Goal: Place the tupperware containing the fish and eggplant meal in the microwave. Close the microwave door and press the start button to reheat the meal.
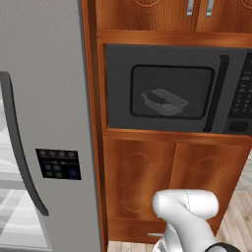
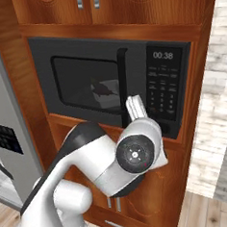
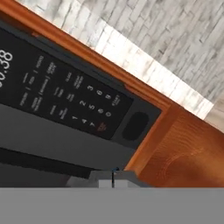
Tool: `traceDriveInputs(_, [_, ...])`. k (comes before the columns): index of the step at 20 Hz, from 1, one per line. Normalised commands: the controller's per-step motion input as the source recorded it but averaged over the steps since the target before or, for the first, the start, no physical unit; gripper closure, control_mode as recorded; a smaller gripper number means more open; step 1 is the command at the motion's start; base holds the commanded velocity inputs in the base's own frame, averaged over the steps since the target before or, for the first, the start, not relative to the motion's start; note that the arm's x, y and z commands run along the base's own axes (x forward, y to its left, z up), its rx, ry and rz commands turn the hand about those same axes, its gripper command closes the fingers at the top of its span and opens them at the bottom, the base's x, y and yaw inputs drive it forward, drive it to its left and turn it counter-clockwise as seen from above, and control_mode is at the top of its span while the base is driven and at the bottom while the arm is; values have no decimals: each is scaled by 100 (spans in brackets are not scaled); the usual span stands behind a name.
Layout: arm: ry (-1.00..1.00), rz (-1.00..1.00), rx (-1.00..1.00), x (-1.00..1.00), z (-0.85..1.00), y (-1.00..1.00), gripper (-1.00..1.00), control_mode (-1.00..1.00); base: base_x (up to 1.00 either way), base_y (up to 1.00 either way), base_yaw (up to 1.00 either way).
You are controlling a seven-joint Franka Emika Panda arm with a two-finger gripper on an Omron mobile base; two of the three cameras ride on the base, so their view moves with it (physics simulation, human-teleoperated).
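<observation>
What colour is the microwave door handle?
Black: the door handle is a vertical bar beside the dark window, clearest in the right base view.

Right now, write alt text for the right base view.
The microwave sits shut in a wooden cabinet, its display reading 00:38, with a clear tray visible through the window. The white arm's closed pincer points up beside the door handle.

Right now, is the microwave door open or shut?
Shut. The microwave door lies flat against the front of the microwave, its handle beside the button strip, and the tupperware shows through the window.
</observation>
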Motion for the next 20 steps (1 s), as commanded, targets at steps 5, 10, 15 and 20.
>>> traceDriveInputs(5, [-4, 0, 30, 22, -1, 0, 100, -100, 0, 0, 0])
traceDriveInputs(10, [-4, 0, 22, 29, -1, 0, 100, -100, 0, 0, 0])
traceDriveInputs(15, [-1, -2, 16, 38, -10, -5, 100, -100, 0, 0, 0])
traceDriveInputs(20, [-8, -1, 12, 25, -27, -16, 100, -100, 0, 0, 0])
